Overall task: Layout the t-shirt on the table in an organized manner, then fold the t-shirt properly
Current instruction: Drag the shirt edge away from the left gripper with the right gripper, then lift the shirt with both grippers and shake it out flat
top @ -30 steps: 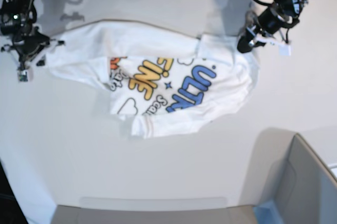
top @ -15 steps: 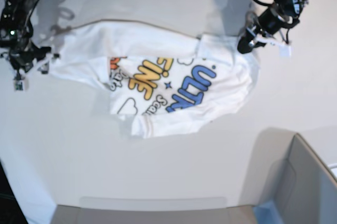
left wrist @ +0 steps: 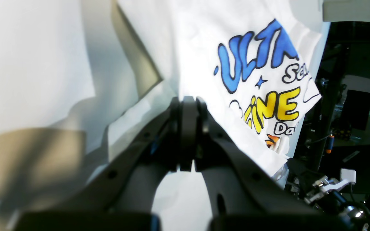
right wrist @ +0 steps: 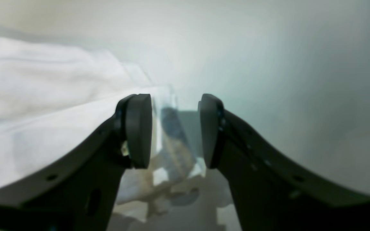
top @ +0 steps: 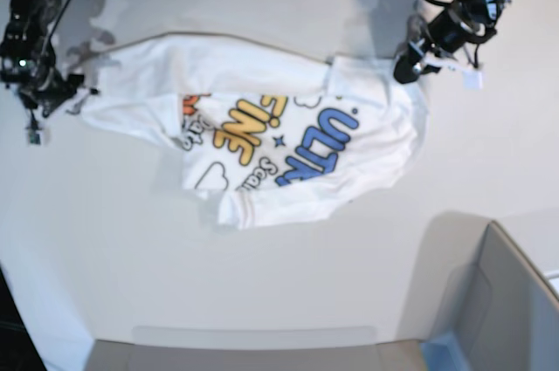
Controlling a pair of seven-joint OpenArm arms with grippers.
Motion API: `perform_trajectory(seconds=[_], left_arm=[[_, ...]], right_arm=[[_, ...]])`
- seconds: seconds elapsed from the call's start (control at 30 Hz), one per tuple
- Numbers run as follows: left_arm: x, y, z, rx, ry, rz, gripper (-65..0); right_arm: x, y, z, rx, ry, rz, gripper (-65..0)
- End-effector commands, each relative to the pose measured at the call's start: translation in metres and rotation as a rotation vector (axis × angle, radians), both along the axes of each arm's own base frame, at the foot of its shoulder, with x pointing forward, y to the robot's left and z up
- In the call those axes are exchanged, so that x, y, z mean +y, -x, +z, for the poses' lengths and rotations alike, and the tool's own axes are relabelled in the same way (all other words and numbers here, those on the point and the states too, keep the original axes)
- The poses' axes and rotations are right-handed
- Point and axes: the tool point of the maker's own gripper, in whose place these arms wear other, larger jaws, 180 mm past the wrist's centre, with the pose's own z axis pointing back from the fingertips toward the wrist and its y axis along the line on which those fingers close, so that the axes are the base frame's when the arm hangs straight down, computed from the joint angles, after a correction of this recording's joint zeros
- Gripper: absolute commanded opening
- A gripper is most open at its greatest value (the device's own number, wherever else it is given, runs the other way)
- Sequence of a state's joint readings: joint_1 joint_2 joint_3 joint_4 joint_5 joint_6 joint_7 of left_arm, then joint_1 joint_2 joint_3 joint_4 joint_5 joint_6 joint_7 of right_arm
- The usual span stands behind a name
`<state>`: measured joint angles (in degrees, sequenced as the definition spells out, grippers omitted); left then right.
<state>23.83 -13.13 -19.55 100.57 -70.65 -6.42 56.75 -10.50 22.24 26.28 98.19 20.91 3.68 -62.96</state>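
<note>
1. I see the t-shirt [top: 262, 118] as white cloth printed with blue, yellow and orange cartoon lettering outlined in black.
2. White cloud outlines and a small blue star sit among the letters.
3. The bench [top: 131, 257] is plain white.
4. Both tools read black: left tool [left wrist: 186, 106], right tool [right wrist: 175, 128].
</note>
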Motion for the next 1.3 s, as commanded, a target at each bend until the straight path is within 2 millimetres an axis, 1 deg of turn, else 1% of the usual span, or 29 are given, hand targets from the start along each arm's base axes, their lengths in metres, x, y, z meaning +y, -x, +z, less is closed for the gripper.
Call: perform_trajectory(seconds=[0.0,0.17,0.27,0.37,0.43,0.47,0.57,0.67,0.73,0.8,0.83,0.9,1.13,1.2,1.27], left_arm=[[0.000,-0.004,0.008,-0.032,0.001,-0.004,-65.0],[0.000,-0.004,0.008,-0.032,0.001,-0.004,-65.0],[0.000,-0.004,0.008,-0.032,0.001,-0.004,-65.0],[0.000,-0.004,0.008,-0.032,0.001,-0.004,-65.0],[0.000,-0.004,0.008,-0.031,0.003,-0.004,-65.0],[0.000,-0.004,0.008,-0.031,0.003,-0.004,-65.0],[0.000,-0.004,0.008,-0.031,0.004,-0.004,-65.0],[0.000,-0.004,0.008,-0.032,0.006,-0.004,-65.0],[0.000,-0.004,0.008,-0.032,0.006,-0.004,-65.0],[0.000,-0.004,0.008,-0.032,0.006,-0.004,-65.0],[0.000,-0.004,0.008,-0.032,0.006,-0.004,-65.0],[0.000,-0.004,0.009,-0.032,0.007,-0.003,-65.0],[0.001,-0.005,0.011,-0.040,0.004,0.000,-65.0],[0.001,-0.011,0.023,-0.081,-0.010,-0.004,-65.0],[-0.003,-0.021,0.049,-0.161,-0.038,-0.022,-65.0]], right_arm=[[0.001,-0.004,0.006,-0.021,0.011,0.023,-41.0],[0.008,-0.004,0.002,-0.010,0.006,0.044,-41.7],[0.011,-0.003,0.000,-0.006,0.003,0.047,-48.1],[0.012,-0.002,-0.002,-0.003,-0.005,0.041,-58.6],[0.010,0.000,-0.008,0.014,-0.011,0.032,-63.7],[0.008,0.001,-0.009,0.019,-0.012,0.025,-64.9],[0.009,0.001,-0.009,0.018,-0.016,0.027,-65.0],[0.015,0.000,0.004,-0.019,0.000,0.051,-65.0],[0.025,-0.003,0.026,-0.089,0.026,0.094,-65.0],[0.032,-0.006,0.055,-0.201,0.051,0.118,-65.0],[0.036,-0.007,0.066,-0.243,0.057,0.124,-65.0],[0.035,-0.011,0.086,-0.315,0.076,0.122,-65.0],[0.016,-0.012,0.101,-0.360,0.106,0.070,-65.0],[0.011,-0.017,0.114,-0.414,0.089,0.055,-65.0],[0.004,-0.025,0.136,-0.505,0.056,0.036,-65.0]])
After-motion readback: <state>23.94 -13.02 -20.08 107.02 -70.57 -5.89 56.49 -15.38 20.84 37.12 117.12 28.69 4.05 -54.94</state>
